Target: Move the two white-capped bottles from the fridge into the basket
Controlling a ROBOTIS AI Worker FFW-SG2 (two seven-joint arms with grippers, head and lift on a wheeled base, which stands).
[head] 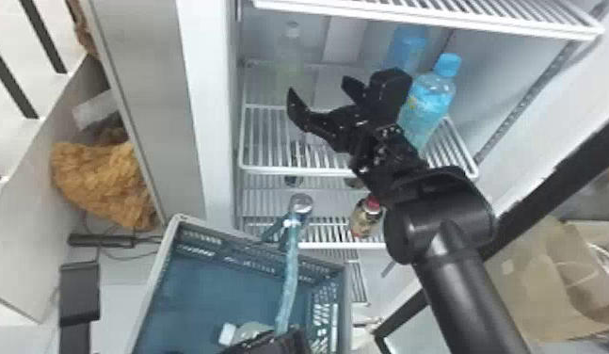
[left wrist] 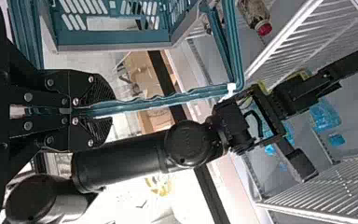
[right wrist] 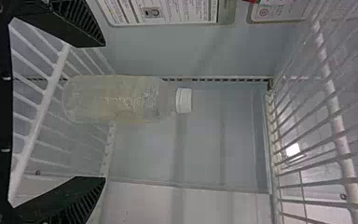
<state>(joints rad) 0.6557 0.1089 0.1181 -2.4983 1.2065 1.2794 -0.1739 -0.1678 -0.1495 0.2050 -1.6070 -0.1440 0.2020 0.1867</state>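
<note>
- Nearest the head camera, the right arm's black forearm (head: 472, 292) slants up from the bottom edge into the open fridge (head: 218, 117).
- The right gripper (head: 317, 87) is inside the fridge above a wire shelf (head: 293, 171), its two black fingers spread wide, nothing between them.
- In the right wrist view, a clear, white-capped bottle (right wrist: 116, 99) stands upright on that shelf, ahead of the spread fingers and apart from them.
- Two blue-capped blue bottles, a front one (head: 425, 106) and a rear one (head: 406, 47), stand on the robot's right side of the shelf, close by the right gripper.
- Below, a small jar with a red lid (head: 364, 219) stands on a lower shelf.
- The left gripper (head: 282, 340), at the bottom edge, is clamped on the teal handle (head: 291, 273) of the basket (head: 199, 282), in front of the fridge.
- Inside the basket is what looks like another white-capped bottle (head: 251, 329), lying on its side; the left gripper partly hides it.
</note>
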